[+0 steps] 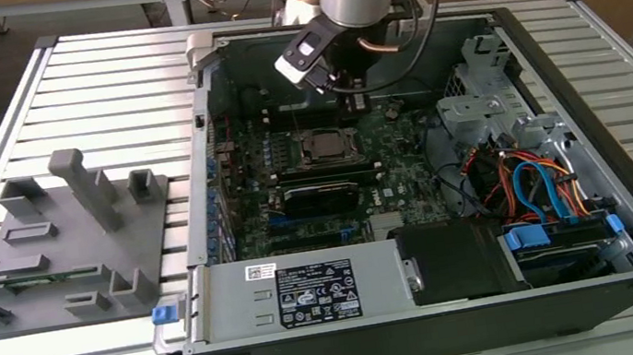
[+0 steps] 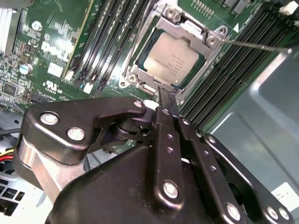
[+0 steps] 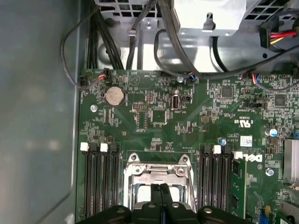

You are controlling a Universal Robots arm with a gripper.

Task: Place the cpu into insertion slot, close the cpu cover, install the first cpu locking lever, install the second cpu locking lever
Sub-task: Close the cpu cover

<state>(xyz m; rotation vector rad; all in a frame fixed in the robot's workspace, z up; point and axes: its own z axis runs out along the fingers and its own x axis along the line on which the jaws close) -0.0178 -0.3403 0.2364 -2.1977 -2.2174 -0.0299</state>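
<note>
Hovering just beside the square, silver-rimmed insertion slot (image 2: 133, 74), the black gripper (image 2: 167, 94) is carrying nothing, its tips pinched together. The small silver-grey cpu (image 2: 170, 60) is sitting inside under the thin silver cpu cover (image 2: 189, 25) (looking flat). The thin wire lever (image 2: 261, 45) is standing free and, I'd judge, is wanting one steady push.

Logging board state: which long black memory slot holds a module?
The one farthest from the silver-rimmed square socket in its bank, with a green module standing in it; the rest are bare.
</note>
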